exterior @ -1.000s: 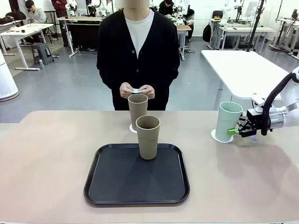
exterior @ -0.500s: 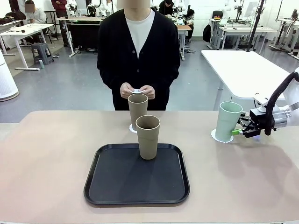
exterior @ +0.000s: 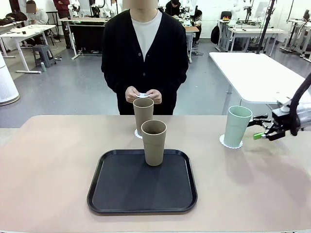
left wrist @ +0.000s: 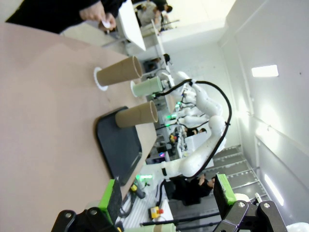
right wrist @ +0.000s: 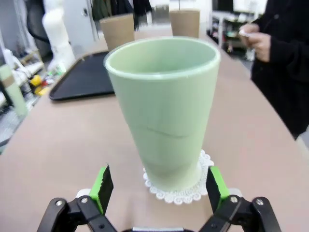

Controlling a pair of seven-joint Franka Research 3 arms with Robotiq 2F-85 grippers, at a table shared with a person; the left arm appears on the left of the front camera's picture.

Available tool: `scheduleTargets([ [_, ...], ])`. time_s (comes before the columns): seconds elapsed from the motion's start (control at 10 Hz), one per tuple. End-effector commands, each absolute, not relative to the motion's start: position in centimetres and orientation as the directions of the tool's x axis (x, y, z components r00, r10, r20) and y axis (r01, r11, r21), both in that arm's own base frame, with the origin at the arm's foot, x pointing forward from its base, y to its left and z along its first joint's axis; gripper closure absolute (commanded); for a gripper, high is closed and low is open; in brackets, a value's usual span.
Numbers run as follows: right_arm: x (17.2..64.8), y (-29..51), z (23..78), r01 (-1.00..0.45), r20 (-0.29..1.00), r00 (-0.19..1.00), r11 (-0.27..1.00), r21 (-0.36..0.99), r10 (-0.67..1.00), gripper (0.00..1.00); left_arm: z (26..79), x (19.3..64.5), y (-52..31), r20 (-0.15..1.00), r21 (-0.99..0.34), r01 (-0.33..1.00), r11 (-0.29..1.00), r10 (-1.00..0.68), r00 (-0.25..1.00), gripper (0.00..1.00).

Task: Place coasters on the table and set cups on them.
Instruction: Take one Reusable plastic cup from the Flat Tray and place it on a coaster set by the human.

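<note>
Two of the three cups look finished. At the right of the front view the mint green cup (exterior: 237, 125) stands upright on a coaster (exterior: 231, 143) on the tabletop (exterior: 48, 160). Just above the middle a tan cup (exterior: 143, 114) stands on a second coaster (exterior: 138, 133), whose lacy edge shows at the cup's lower left. The other tan cup (exterior: 154, 141) stands on the black tray (exterior: 121, 194) in the lower middle with no coaster under it, so that one seems left to do. The third coaster (exterior: 142, 94) appears to be the small white thing in the person's hands (exterior: 153, 96) at the upper middle, not yet laid down. The right gripper (exterior: 258, 127) hangs at the right edge, just beside the green cup but clear of it, jaws spread wide and empty. The left gripper (left wrist: 168, 188), in its wrist view, is wide open too, holding nothing, well apart from the cups.
</note>
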State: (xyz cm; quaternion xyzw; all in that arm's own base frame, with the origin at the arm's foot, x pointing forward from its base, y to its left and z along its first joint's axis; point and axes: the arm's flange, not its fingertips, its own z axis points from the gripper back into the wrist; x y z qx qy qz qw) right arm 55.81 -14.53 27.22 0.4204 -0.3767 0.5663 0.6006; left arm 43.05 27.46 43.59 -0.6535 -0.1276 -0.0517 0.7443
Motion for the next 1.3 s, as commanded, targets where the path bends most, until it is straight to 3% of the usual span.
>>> scheduleTargets([
  [0.0,50.4,-11.6,34.8,-0.992,0.823,0.118,0.098,0.076,0.556,0.00,43.8,43.0,27.4,0.260,-0.959,0.247,0.140,0.087,0.962,0.00],
  [0.1,48.2,-10.3,38.2,-0.990,0.796,0.103,0.136,0.026,0.597,0.00,43.8,43.0,27.4,0.260,-0.959,0.247,0.140,0.087,0.962,0.00],
  [0.4,43.5,-6.0,43.6,-0.952,0.545,0.283,0.301,0.058,0.789,0.00,43.8,43.0,27.4,0.260,-0.959,0.247,0.140,0.087,0.962,0.00],
  [0.8,43.1,-2.3,47.8,-0.885,0.296,0.445,0.465,0.005,0.845,0.00,43.8,43.0,27.4,0.260,-0.959,0.247,0.140,0.087,0.962,0.00],
  [1.0,45.2,-2.1,48.4,-0.888,0.294,0.454,0.453,0.075,0.841,0.00,43.8,43.0,27.4,0.260,-0.959,0.247,0.140,0.087,0.962,0.00],
  [1.1,42.9,-2.3,47.9,-0.885,0.307,0.437,0.465,-0.020,0.845,0.00,43.8,43.0,27.4,0.260,-0.959,0.247,0.140,0.087,0.962,0.00],
  [1.2,42.9,-2.3,47.9,-0.885,0.307,0.437,0.465,-0.020,0.845,0.00,43.8,43.0,27.4,0.260,-0.959,0.247,0.140,0.087,0.962,0.00],
])
